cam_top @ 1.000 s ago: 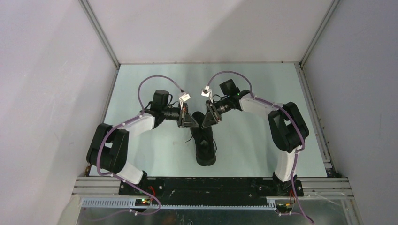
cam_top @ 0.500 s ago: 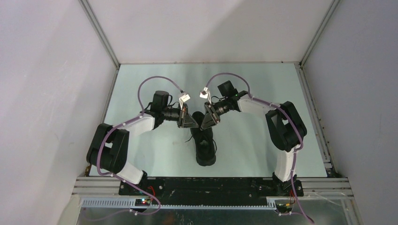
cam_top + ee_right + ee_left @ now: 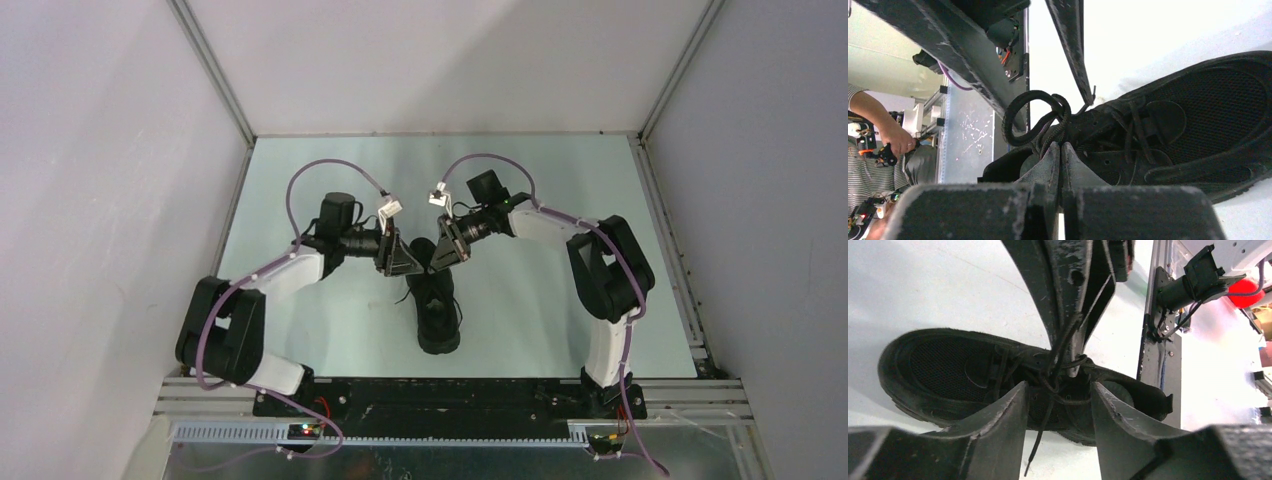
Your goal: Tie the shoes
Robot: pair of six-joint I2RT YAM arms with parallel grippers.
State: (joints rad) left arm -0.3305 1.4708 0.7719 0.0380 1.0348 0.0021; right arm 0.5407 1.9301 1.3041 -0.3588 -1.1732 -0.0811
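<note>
The black shoe (image 3: pixel 438 312) lies mid-table, heel toward the arm bases, its laces (image 3: pixel 1064 371) knotted over the tongue. My left gripper (image 3: pixel 408 263) hangs just left of the lace area, open, jaws (image 3: pixel 1059 387) straddling the knot with nothing between them. A loose lace end (image 3: pixel 1034 452) dangles below the jaws. My right gripper (image 3: pixel 441 257) comes in from the right and is shut (image 3: pixel 1061 146) on a lace where a loop (image 3: pixel 1029 119) rises above the shoe (image 3: pixel 1198 125). The left fingers (image 3: pixel 973 55) show just beyond the loop.
Pale green tabletop (image 3: pixel 540 200) enclosed by grey walls, with a metal rail (image 3: pixel 450 405) along the near edge. A person's arm (image 3: pixel 883 125) shows outside the cell in the right wrist view. Both arms' purple cables (image 3: pixel 330 170) arch above the wrists.
My left gripper has opened and its arm has shifted slightly left. My right gripper has closed on the lace beside the knot. The shoe stays put.
</note>
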